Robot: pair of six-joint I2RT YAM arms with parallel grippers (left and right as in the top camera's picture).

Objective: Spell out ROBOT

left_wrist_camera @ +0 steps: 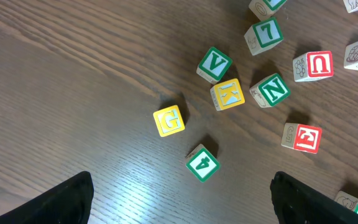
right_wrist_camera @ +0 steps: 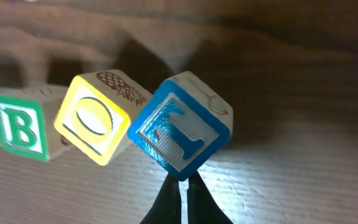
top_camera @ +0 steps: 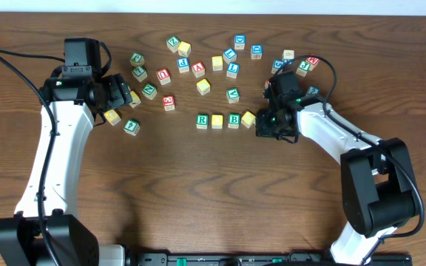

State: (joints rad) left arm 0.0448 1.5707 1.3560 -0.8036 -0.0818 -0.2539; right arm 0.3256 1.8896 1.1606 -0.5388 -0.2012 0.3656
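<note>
A row of letter blocks lies mid-table: green R (top_camera: 202,120), yellow O (top_camera: 217,120), green B (top_camera: 234,119) and a second yellow O (top_camera: 248,118). My right gripper (top_camera: 268,125) sits at the row's right end. In the right wrist view its fingertips (right_wrist_camera: 184,186) are shut together, touching the lower corner of a tilted blue T block (right_wrist_camera: 179,130). The T leans against the tilted yellow O (right_wrist_camera: 95,121), with the B (right_wrist_camera: 20,127) further left. My left gripper (top_camera: 124,96) is open and empty over loose blocks at the left, fingers wide apart (left_wrist_camera: 182,205).
Under the left gripper lie a yellow G (left_wrist_camera: 169,120), green 4 (left_wrist_camera: 202,163), green V (left_wrist_camera: 214,65), yellow K (left_wrist_camera: 227,94), green N (left_wrist_camera: 272,91), red U (left_wrist_camera: 316,65) and red E (left_wrist_camera: 303,137). Several more loose blocks (top_camera: 231,55) are scattered at the back.
</note>
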